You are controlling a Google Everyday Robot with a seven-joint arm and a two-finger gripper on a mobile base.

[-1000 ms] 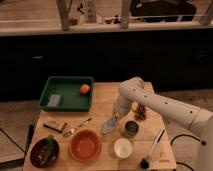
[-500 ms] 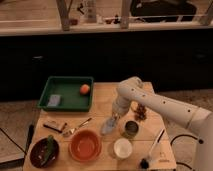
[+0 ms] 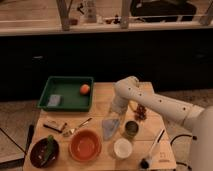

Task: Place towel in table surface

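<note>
Towel of pale blue-grey cloth (image 3: pixel 110 128) lay spread flat on the light wooden table (image 3: pixel 102 102), near the middle of its front half; the robot's white gripper (image 3: pixel 116 114) hung straight above it at the end of the white arm; whether the gripper was clamped on the cloth or loose could not be told.

Just right of the towel sat a small round metal tin (image 3: pixel 131 130); in front of it a white cup (image 3: pixel 122 148), its inside pale; left of the cup a round orange bowl (image 3: pixel 85 146), nothing visible in it; further left a dark bowl (image 3: pixel 44 152) with something green (image 3: pixel 50 144) inside.

Behind and to the left lay a green rectangular tray (image 3: pixel 67 79), well apart from the towel; it held a round orange fruit (image 3: pixel 85 89) near its right wall and a small blue-grey pad (image 3: pixel 54 100) at its left; a metal spoon (image 3: pixel 77 128) lay between tray and orange bowl; a white-handled brush (image 3: pixel 153 149) lay at the table's front right.
</note>
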